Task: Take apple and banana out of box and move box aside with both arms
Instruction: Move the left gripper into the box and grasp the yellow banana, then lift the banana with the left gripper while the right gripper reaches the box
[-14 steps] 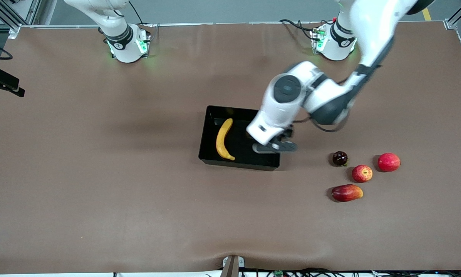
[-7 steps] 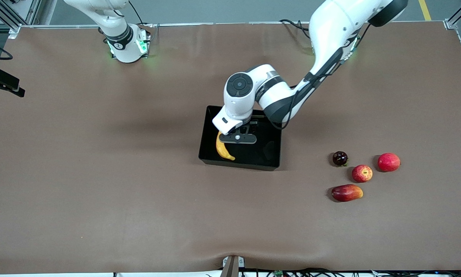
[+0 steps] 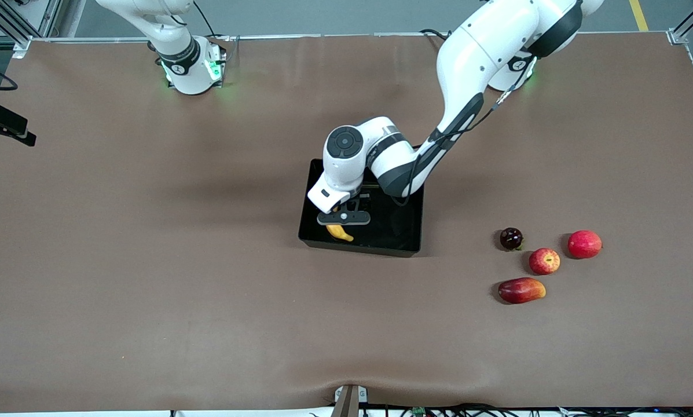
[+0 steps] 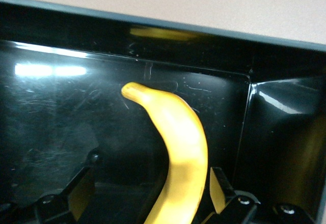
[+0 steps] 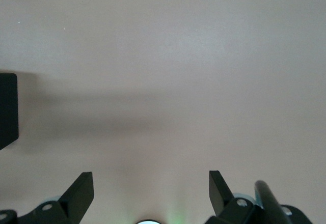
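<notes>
Both fingers (image 4: 81, 196) of the left gripper (image 4: 150, 196) straddle, spread wide, the banana (image 4: 181, 158) inside the box (image 3: 407, 246).

The left arm reaches from its base into the black tray (image 3: 405, 231), with the left gripper (image 3: 343, 220) low over the banana (image 3: 340, 232), whose yellow end shows just below it. Toward the left arm's end of the table from this gripper lie a dark round fruit (image 3: 511, 238), the apple (image 3: 544, 260), a plain red fruit (image 3: 584, 244) and a mango-like fruit (image 3: 520, 290). The right arm waits at its base.
</notes>
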`<action>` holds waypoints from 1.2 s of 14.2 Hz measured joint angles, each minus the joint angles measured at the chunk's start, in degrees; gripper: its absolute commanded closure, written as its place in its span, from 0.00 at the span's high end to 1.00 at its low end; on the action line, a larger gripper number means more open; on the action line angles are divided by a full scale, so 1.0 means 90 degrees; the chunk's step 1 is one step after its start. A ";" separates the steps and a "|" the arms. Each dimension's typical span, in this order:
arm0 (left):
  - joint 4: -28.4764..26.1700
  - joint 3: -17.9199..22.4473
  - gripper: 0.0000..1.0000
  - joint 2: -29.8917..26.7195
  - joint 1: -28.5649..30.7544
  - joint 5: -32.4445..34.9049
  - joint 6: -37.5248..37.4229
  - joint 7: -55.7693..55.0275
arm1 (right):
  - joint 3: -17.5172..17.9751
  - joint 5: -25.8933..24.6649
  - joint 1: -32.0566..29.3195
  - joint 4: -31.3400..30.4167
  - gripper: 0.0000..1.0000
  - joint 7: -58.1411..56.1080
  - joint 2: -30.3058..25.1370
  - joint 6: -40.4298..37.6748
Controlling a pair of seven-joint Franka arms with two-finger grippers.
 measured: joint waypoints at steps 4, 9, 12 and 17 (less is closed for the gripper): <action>0.0008 0.0206 0.91 0.0294 -0.0221 0.0000 0.0444 -0.0225 | 0.0001 0.0002 -0.0004 0.0000 1.00 0.0000 0.0001 -0.0001; 0.0063 0.0594 0.00 0.0442 -0.0608 0.0000 0.0616 -0.0425 | 0.0011 0.0007 -0.0005 0.0001 1.00 -0.0001 0.0014 0.0028; 0.0177 0.0614 0.00 0.0426 -0.0596 0.0004 0.0617 -0.0303 | 0.0029 0.0009 -0.0005 0.0001 1.00 -0.0001 0.0056 0.0028; 0.0358 0.0631 0.00 -0.0175 -0.0497 0.0010 0.0158 0.0027 | 0.0057 0.0036 -0.0004 0.0000 1.00 -0.0001 0.0127 0.0002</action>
